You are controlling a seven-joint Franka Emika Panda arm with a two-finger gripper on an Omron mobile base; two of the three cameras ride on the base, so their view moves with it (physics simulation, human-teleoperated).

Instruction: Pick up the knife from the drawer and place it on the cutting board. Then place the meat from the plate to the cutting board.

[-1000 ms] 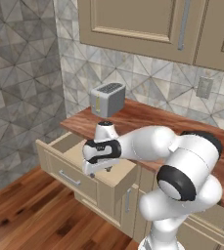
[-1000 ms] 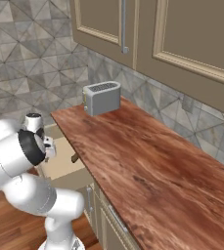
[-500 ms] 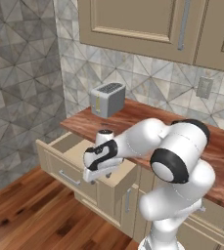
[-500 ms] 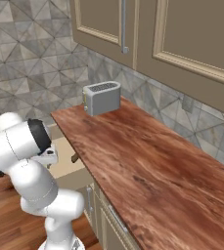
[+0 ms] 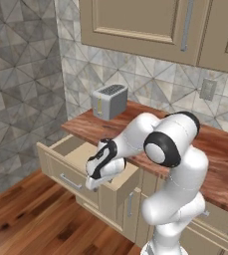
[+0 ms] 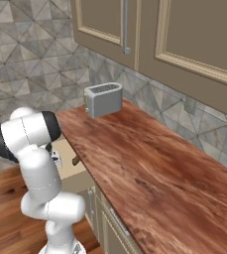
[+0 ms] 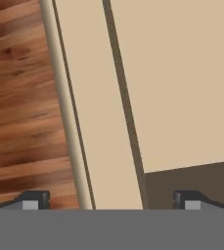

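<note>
Grey patterned tile is seen behind a reddish-brown wooden counter (image 6: 149, 168), on which a silver toaster (image 5: 109, 101) is set near the left end, under beige wall cabinets (image 5: 150, 25). Below the counter, the drawer (image 5: 80, 167) is pulled out over a brown plank floor (image 5: 31, 219), and its light tan interior is exposed. The white arm is bent down over the drawer's right end, with the gripper (image 5: 91, 183) held at the front edge. From the hand camera, the drawer's front rim and tan bottom are seen close up, and the two dark fingertips (image 7: 33, 199) are set wide apart with the rim between them. From the right base camera, a small dark end, possibly the knife (image 6: 77, 160), is glimpsed in the drawer beside the counter edge; it cannot be identified with certainty.
</note>
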